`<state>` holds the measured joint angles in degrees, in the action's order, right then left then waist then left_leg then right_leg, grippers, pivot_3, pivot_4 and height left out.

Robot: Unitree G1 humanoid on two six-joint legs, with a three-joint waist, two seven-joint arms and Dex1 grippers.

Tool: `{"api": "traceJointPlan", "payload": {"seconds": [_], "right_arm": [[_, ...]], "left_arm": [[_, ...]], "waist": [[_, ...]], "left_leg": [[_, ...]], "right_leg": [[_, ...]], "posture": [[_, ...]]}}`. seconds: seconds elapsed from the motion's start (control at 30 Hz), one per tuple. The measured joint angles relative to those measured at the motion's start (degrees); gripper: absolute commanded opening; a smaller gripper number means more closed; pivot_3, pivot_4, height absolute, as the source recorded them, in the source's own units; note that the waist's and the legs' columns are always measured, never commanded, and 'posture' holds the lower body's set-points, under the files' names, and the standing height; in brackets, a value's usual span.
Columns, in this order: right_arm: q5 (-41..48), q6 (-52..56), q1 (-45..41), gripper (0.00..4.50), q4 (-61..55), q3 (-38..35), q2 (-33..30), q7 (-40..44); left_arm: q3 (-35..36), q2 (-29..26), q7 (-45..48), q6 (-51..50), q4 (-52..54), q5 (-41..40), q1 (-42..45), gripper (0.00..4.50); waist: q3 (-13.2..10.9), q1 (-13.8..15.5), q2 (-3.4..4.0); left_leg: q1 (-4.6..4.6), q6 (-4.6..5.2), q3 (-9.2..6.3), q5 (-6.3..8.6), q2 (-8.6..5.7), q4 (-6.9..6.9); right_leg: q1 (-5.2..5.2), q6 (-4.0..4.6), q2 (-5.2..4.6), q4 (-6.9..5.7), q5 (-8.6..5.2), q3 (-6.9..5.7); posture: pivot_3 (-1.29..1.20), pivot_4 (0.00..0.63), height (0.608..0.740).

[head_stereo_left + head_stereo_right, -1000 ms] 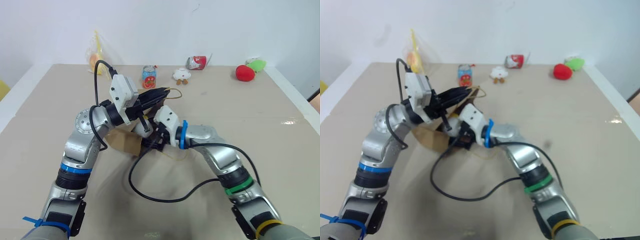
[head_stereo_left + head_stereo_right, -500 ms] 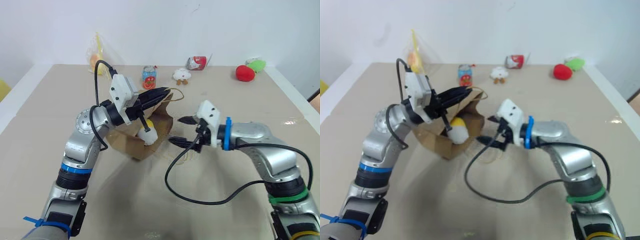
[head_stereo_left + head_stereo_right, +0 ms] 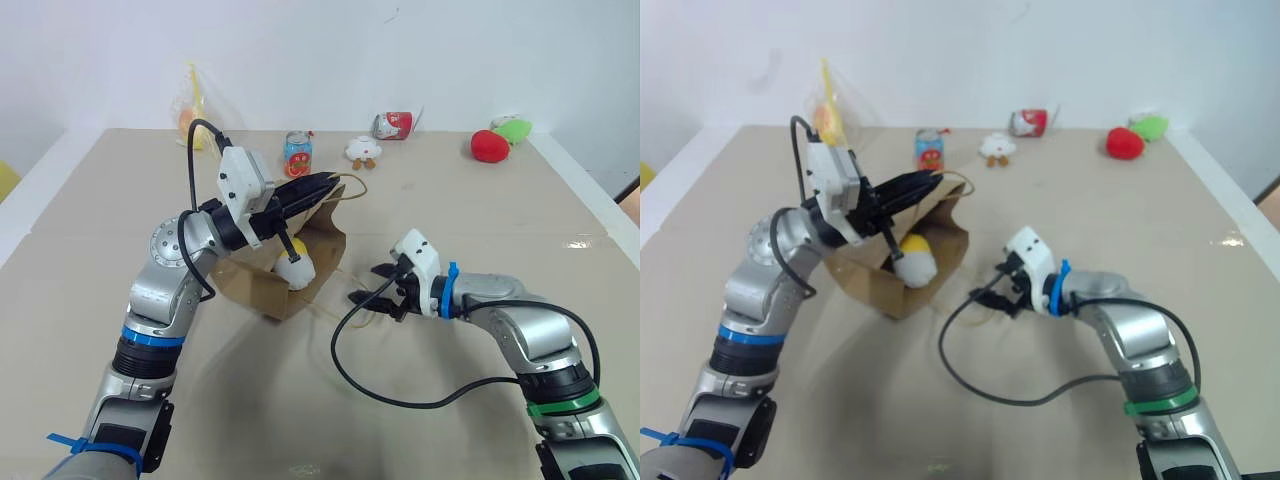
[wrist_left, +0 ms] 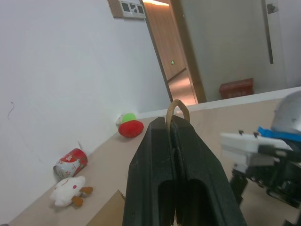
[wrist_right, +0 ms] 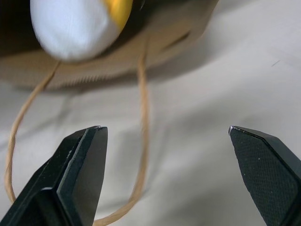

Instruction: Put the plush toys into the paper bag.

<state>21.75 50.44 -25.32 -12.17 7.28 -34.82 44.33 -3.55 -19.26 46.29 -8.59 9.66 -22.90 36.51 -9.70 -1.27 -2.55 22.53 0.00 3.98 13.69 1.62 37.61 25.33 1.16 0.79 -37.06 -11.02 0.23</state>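
Note:
The brown paper bag (image 3: 312, 252) lies on the table with its mouth facing my right arm. My left gripper (image 3: 328, 184) is shut on the bag's upper cord handle (image 4: 178, 105) and holds that side of the mouth up. A white-and-yellow egg-like plush toy (image 3: 295, 268) sits in the bag's mouth. My right gripper (image 3: 372, 284) hangs open and empty just right of the bag, a little above the table. In the right wrist view the egg plush (image 5: 75, 26) lies beyond the open fingers (image 5: 80, 165). The lower handle cord (image 5: 143, 117) trails on the table.
Along the table's far edge stand a small drink can (image 3: 297, 153), a white plush with brown feet (image 3: 364, 150), a red can on its side (image 3: 393, 124), a red plush (image 3: 490, 146) with a green one (image 3: 514, 129), and a yellow bag (image 3: 192, 108) at far left.
My right gripper drew back out of the bag's mouth, moving right and down, open and empty. The egg plush stayed in the mouth. The left gripper kept still.

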Motion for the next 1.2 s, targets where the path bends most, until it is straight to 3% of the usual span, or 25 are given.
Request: {"api": "traceJointPlan", "payload": {"seconds": [0.03, 0.17, 0.23, 0.27, 0.33, 0.57, 0.77, 0.97, 1.2], "right_arm": [[-0.04, 0.22, 0.2, 3.68, -0.16, 0.25, -0.02, -0.01], [-0.36, 0.14, 1.69, 1.93, -1.19, 2.16, -0.07, -0.05], [-0.97, -0.35, 1.91, 1.37, -1.24, 2.53, -0.21, -0.29], [-1.31, -0.5, 1.91, 0.62, -1.27, 2.61, -0.32, -0.55], [-1.35, -0.55, 1.91, 0.15, -1.29, 2.61, -0.32, -0.61], [-1.13, -1.57, 1.95, 0.15, -2.29, 2.23, -0.47, -0.61], [5.2, -0.3, -0.56, 0.15, -4.33, -4.97, -0.29, 0.49], [17.21, 6.85, -9.81, 0.15, -7.47, -15.49, -3.55, 1.72], [25.88, 15.15, -17.65, 0.15, -10.13, -18.35, -7.52, 0.34]], "left_arm": [[0.01, -0.02, -0.05, 0.0, 0.0, 0.01, 0.0, 0.0], [0.02, -0.06, -0.18, 0.0, 0.0, 0.05, 0.0, 0.0], [0.02, -0.08, -0.21, 0.0, 0.0, 0.08, 0.0, 0.0], [0.02, -0.12, -0.23, 0.0, 0.0, 0.08, 0.0, 0.0], [0.02, -0.13, -0.23, 0.0, 0.0, 0.08, 0.0, 0.0], [0.02, -0.14, -0.2, 0.0, -0.07, 0.08, 0.0, 0.0], [0.03, -0.21, -0.12, 0.0, -0.25, 0.16, 0.55, 0.0], [1.43, -0.18, -0.97, -0.21, -1.09, -0.09, 4.09, 0.0], [2.52, 0.49, -3.38, -1.92, -2.11, -0.79, 4.8, 0.0]], "waist": [[0.0, 0.0, 0.0], [0.0, 0.0, 0.0], [0.0, -0.04, 0.0], [0.0, -0.04, 0.0], [0.0, -0.04, 0.0], [0.0, -0.03, 0.0], [0.0, -0.03, 0.0], [-0.01, 0.0, 0.0], [-0.01, 0.01, -0.01]], "left_leg": [[0.0, 0.0, 0.0, 0.0, 0.0, 0.0], [-0.01, 0.0, -0.02, 0.0, 0.0, 0.0], [-0.03, 0.0, -0.01, 0.0, 0.0, 0.0], [-0.03, 0.0, -0.02, 0.0, 0.0, 0.0], [-0.03, 0.0, -0.02, 0.0, 0.01, 0.0], [-0.02, 0.0, -0.01, 0.0, 0.0, 0.0], [-0.02, 0.0, -0.03, 0.0, 0.01, 0.0], [0.01, 0.0, -0.02, 0.0, 0.0, -0.02], [0.0, 0.01, -0.02, 0.01, 0.01, -0.03]], "right_leg": [[0.0, 0.0, 0.0, 0.0, 0.0, 0.0], [-0.01, 0.0, 0.01, 0.0, 0.0, -0.02], [-0.01, 0.0, 0.01, 0.0, 0.0, -0.01], [-0.01, 0.0, 0.02, -0.01, 0.0, -0.01], [-0.01, 0.0, 0.02, -0.01, 0.0, -0.02], [-0.01, 0.0, 0.01, 0.0, 0.0, -0.01], [0.0, 0.0, 0.03, -0.01, 0.0, -0.01], [0.0, 0.0, 0.01, 0.02, 0.0, -0.01], [0.0, 0.0, 0.0, 0.02, 0.0, -0.02]], "posture": [[0.0, 0.15, 0.74], [0.0, 0.15, 0.74], [0.0, 0.15, 0.74], [0.0, 0.15, 0.74], [0.0, 0.15, 0.74], [0.0, 0.15, 0.74], [0.0, 0.15, 0.74], [0.0, 0.15, 0.74], [0.0, 0.15, 0.74]]}}
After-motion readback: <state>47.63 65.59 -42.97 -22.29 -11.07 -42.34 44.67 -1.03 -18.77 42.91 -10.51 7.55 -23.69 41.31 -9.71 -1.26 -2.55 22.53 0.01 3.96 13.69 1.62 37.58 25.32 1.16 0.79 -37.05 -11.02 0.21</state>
